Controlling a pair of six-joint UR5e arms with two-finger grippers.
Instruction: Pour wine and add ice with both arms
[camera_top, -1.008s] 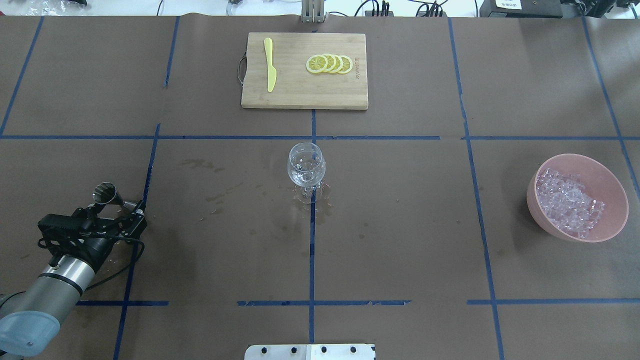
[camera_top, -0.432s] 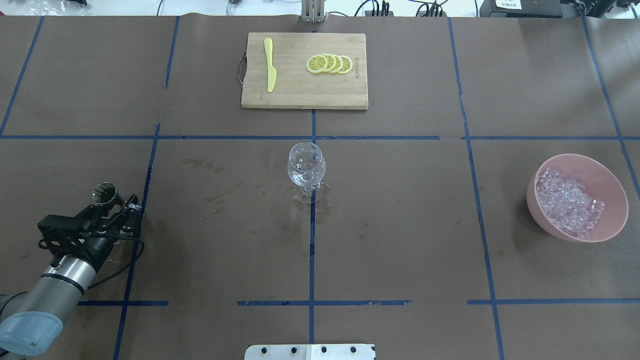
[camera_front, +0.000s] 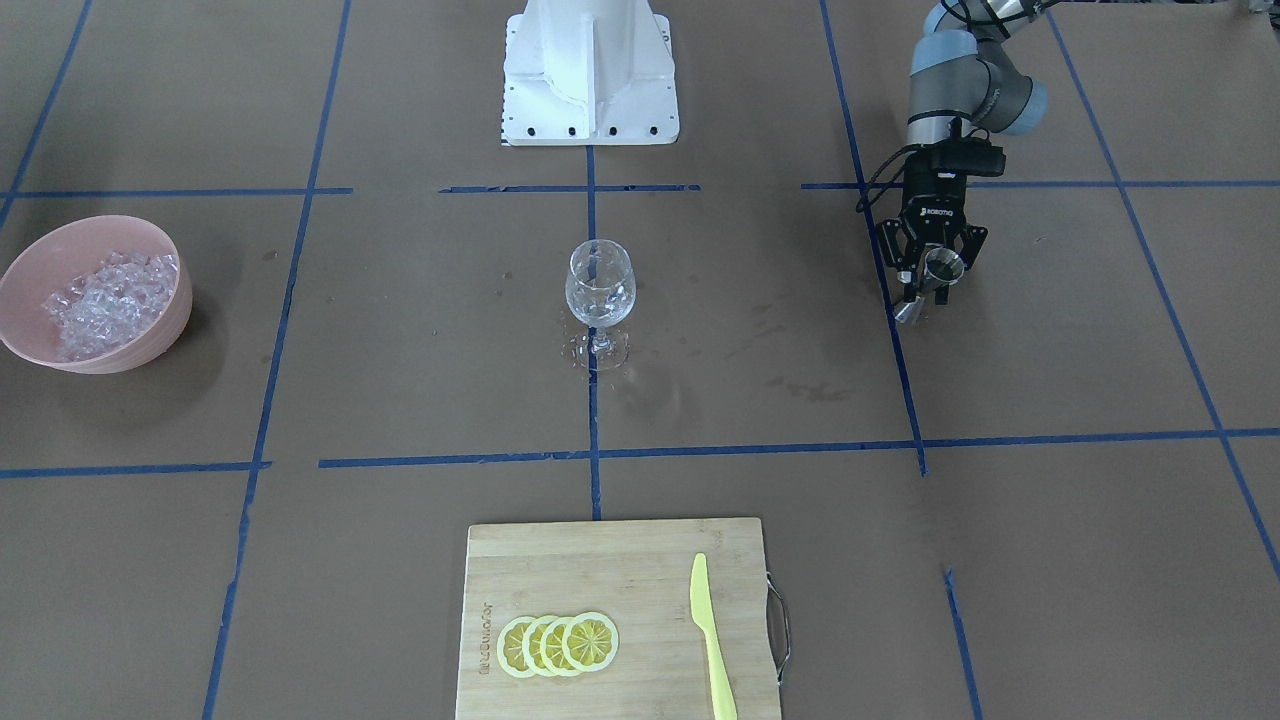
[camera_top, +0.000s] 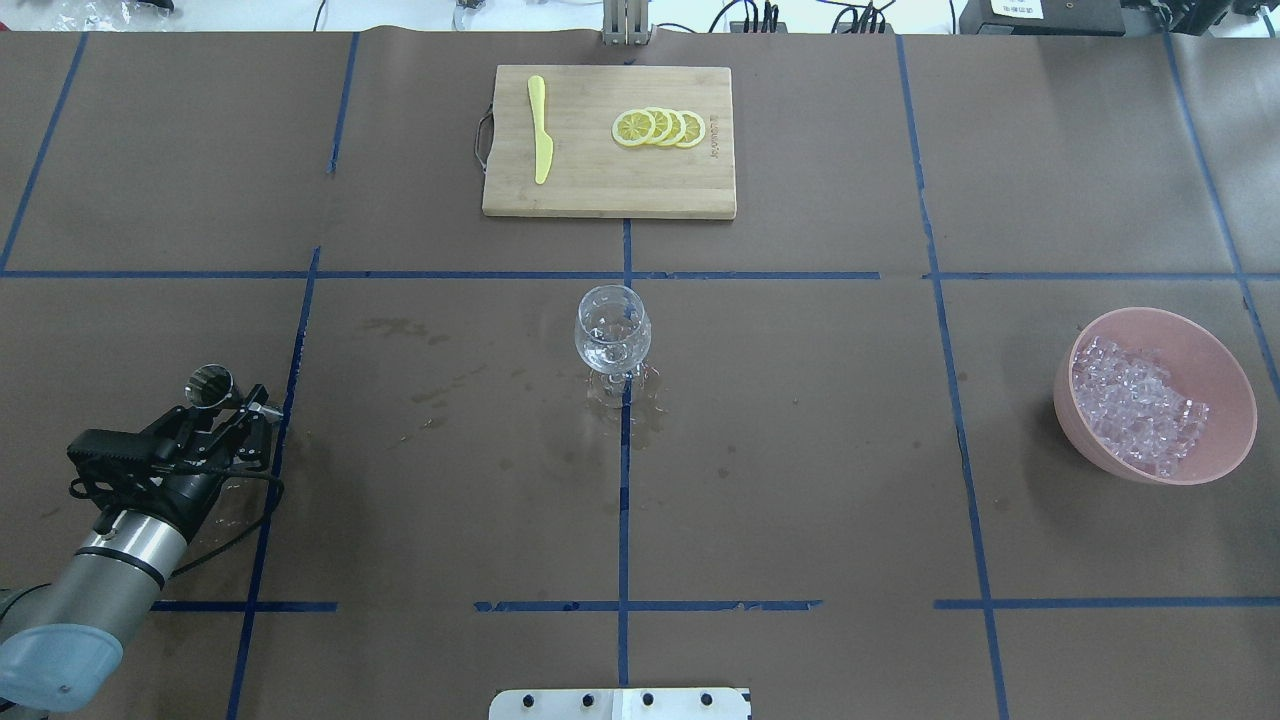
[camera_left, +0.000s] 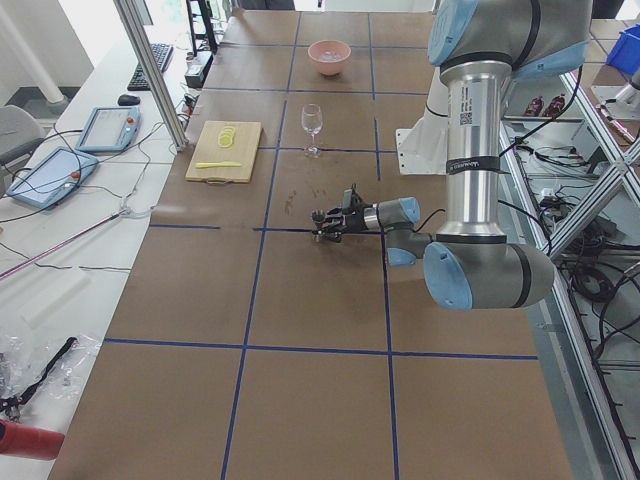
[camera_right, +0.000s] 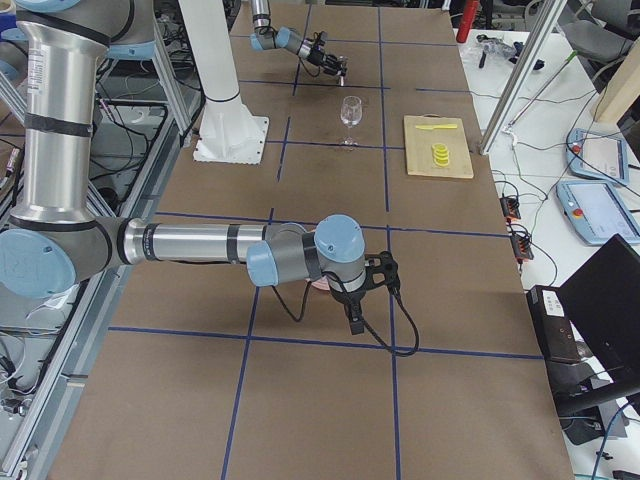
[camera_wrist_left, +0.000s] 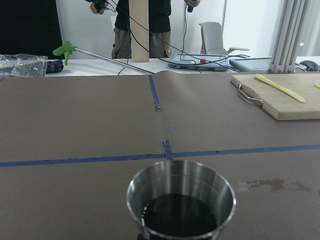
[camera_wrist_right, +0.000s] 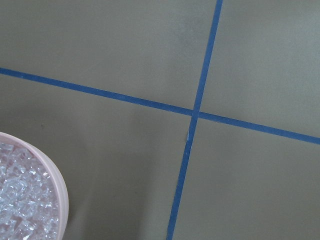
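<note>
Since a second ago the left gripper (camera_top: 252, 404) has narrowed its jaws, which are still closing around the metal cup (camera_top: 210, 383) of dark liquid, lower left in the overhead view. Right gripper (camera_right: 356, 322): jaw state cannot be told. The pink bowl (camera_top: 1205, 350), middle right, holds the ice (camera_top: 1135, 405). Wine glass (camera_top: 612, 330) at centre.

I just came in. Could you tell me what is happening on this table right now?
The left end effector is closing on a small metal cup that holds dark liquid, at the table's left side, far from the wine glass. The glass stands upright in the middle and looks empty. The ice sits in the pink bowl on the right. The right arm hangs near that bowl; whether its end effector is open cannot be told.
</note>
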